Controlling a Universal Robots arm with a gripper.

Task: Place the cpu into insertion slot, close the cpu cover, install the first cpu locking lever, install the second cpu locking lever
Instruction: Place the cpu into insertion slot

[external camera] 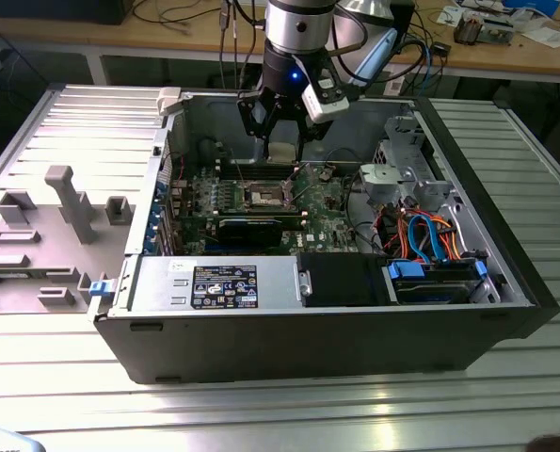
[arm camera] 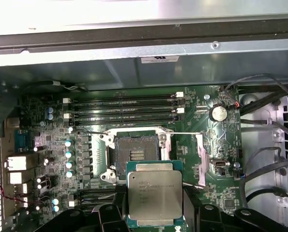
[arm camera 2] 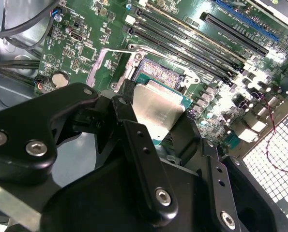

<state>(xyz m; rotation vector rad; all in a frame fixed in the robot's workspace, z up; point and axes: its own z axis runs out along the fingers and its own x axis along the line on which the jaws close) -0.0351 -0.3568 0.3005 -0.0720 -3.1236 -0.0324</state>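
Over the green motherboard [external camera: 317, 202] inside the open computer case, my gripper [external camera: 282, 143] is shut on the cpu [arm camera: 155, 195], a flat silvery square chip held level between the black fingers [arm camera 2: 139, 159]. The cpu [arm camera 2: 156, 108] hangs above and just beside the insertion slot [arm camera: 135, 154], whose dark centre lies bare inside a silvery rim. In the exterior view the insertion slot [external camera: 265, 195] sits below the gripper. The cpu cover [arm camera: 200, 157] is swung open and stands at the slot's side; it is also seen as a silvery frame [arm camera 2: 99, 67]. A thin wire lever [arm camera: 134, 132] stands raised at the slot's edge.
Long memory slots [arm camera: 124, 110] run beside the socket. A black card [external camera: 251, 227] stands toward the case front, near a labelled metal box [external camera: 225, 285]. Drive bays with blue and orange cables [external camera: 425, 235] fill the exterior view's right. A grey fixture plate [external camera: 63, 202] lies outside the case.
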